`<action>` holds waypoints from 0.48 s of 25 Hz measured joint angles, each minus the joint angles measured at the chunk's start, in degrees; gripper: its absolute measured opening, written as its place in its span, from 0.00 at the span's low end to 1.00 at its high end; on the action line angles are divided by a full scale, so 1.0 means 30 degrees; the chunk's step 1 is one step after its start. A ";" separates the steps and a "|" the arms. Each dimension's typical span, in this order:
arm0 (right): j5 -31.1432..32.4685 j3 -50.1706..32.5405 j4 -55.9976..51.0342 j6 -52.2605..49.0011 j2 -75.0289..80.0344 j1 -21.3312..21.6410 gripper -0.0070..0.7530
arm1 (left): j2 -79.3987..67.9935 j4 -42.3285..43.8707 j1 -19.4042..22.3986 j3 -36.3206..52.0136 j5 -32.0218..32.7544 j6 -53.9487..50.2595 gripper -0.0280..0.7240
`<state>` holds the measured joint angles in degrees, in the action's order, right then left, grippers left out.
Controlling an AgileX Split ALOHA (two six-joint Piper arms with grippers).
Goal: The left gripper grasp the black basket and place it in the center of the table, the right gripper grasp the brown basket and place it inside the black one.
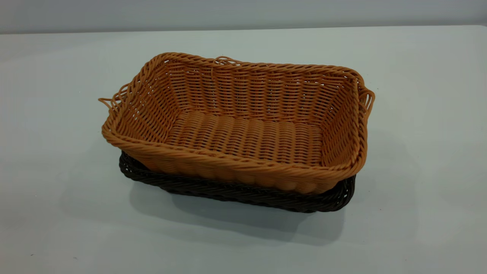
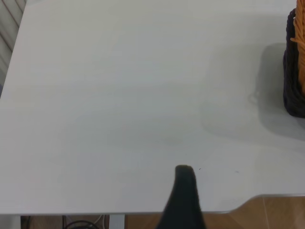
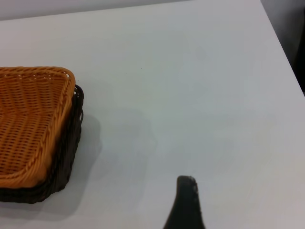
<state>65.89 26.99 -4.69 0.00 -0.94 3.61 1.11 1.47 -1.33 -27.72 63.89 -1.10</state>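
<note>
Brown basket (image 1: 243, 125) nested inside black basket (image 1: 236, 192), mid-counter (image 1: 57, 213); both pincers well apart, grip state indiscernible.

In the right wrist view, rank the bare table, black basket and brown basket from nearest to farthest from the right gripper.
1. Table: bare surface directly beneath the right gripper.
2. Black basket: off to the side, its outer wall facing the gripper.
3. Brown basket: nested inside the black one, just beyond its rim.
</note>
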 joint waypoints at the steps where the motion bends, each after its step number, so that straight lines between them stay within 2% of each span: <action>1: 0.0000 0.0000 0.0000 0.0000 0.0000 0.0000 0.70 | 0.0000 0.0000 0.0000 0.0000 0.0000 0.0000 0.80; 12: -0.0014 0.0000 0.0000 0.0000 0.0000 0.0000 0.61 | 0.0000 0.0000 0.0000 0.0000 0.0000 -0.0055 0.80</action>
